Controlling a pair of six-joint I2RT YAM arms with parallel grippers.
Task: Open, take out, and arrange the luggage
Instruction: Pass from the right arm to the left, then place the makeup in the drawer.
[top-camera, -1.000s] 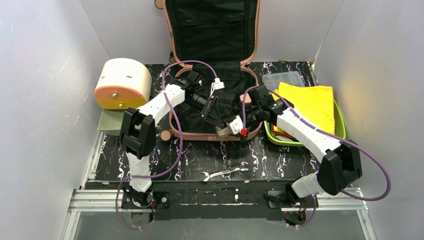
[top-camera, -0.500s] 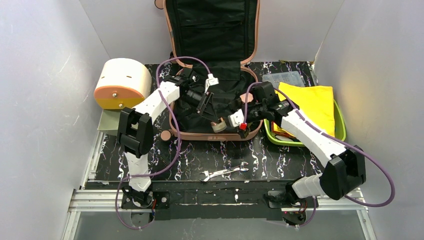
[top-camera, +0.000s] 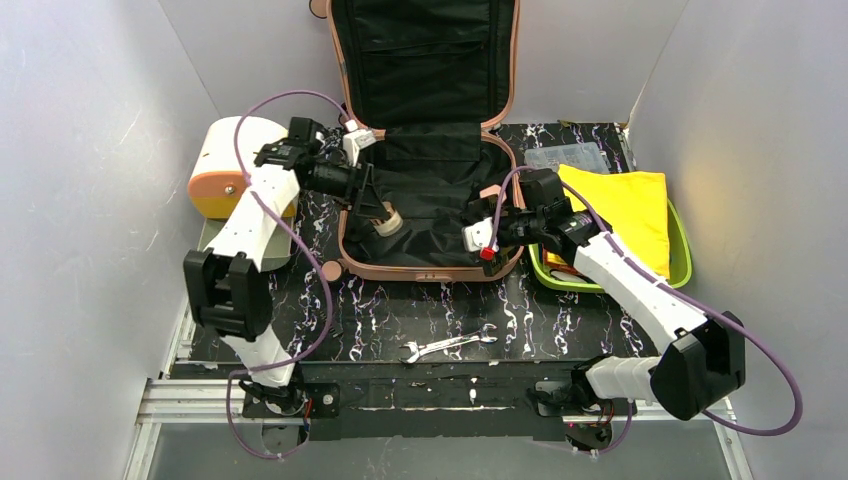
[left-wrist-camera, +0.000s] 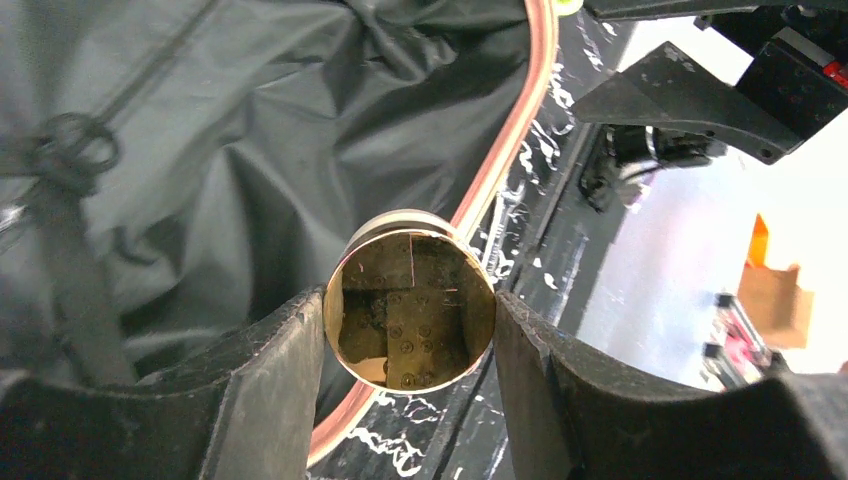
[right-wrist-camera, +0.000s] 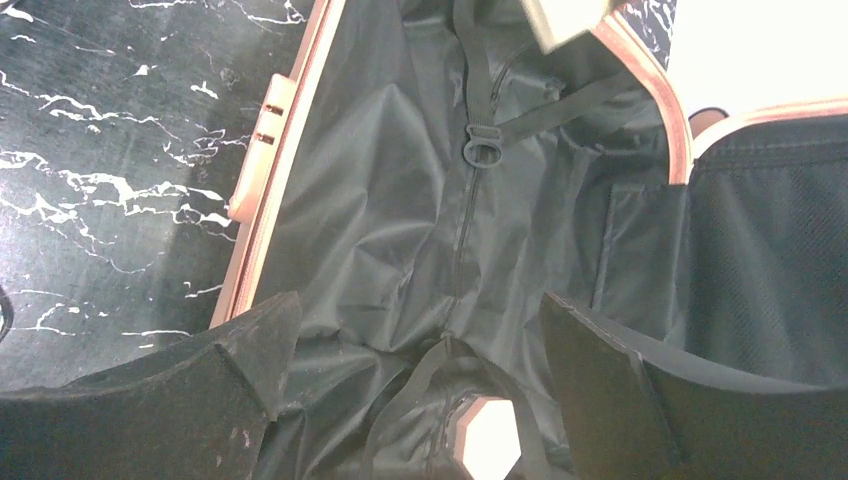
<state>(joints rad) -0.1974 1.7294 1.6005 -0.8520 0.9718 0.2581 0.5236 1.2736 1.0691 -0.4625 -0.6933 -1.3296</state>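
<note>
The salmon-pink luggage (top-camera: 430, 270) lies open on the table, its lid leaning on the back wall and its black lining showing. My left gripper (top-camera: 378, 214) hovers over the case's left side, shut on a round cream tape roll (top-camera: 387, 222). In the left wrist view the roll (left-wrist-camera: 410, 300) sits between both fingers (left-wrist-camera: 270, 390), above the pink rim (left-wrist-camera: 520, 130). My right gripper (top-camera: 462, 228) is open over the right side of the case. Its wrist view shows the gripper (right-wrist-camera: 420, 350) empty above the lining, with a pale pink angular object (right-wrist-camera: 490, 450) under the straps.
A round cream-and-orange box (top-camera: 235, 165) stands at the back left. A lime-green tray (top-camera: 680, 255) with a yellow cloth (top-camera: 620, 205) sits right of the case, a clear packet (top-camera: 565, 158) behind it. A wrench (top-camera: 448, 345) lies near the front edge.
My left arm has carried the tape roll from the front middle of the case to its left side. The right gripper's jaws have widened, and it stays over the right side.
</note>
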